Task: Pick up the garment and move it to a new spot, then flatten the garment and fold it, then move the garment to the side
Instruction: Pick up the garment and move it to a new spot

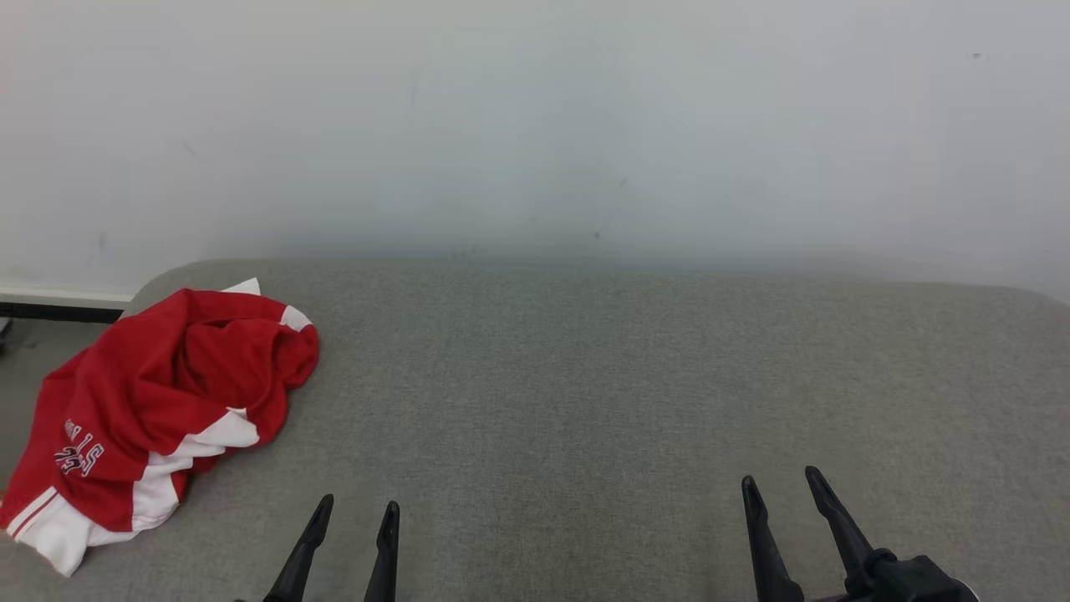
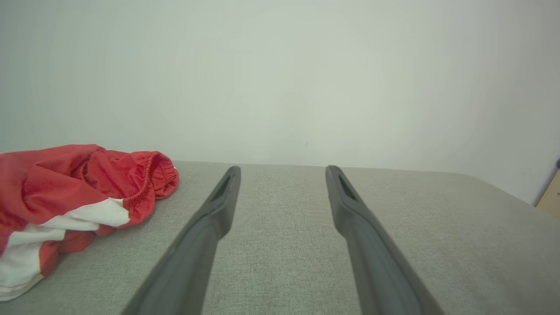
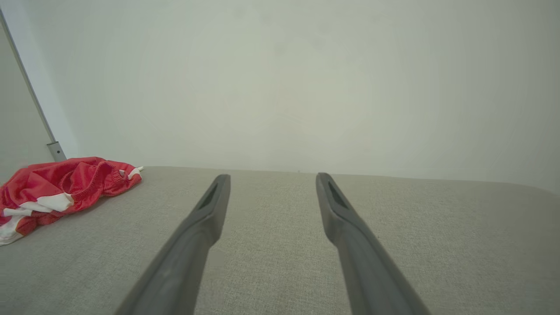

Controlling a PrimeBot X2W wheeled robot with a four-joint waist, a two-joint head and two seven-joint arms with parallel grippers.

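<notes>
Left gripper (image 1: 359, 502), right gripper (image 1: 780, 476) spread apart, empty, over grey cushion (image 1: 585, 376); crumpled red garment (image 1: 167, 376) laid at left edge.

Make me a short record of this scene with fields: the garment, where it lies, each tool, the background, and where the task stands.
garment: crumpled red and white fabric garment, bunched in a heap, some lettering partly visible
location: left end of the grey woven fabric surface
left tool: open, empty, to the right of the garment, not touching it
right tool: open, empty, well away from the garment
background: plain pale wall
task status: garment not yet picked up, not flattened or folded
</notes>
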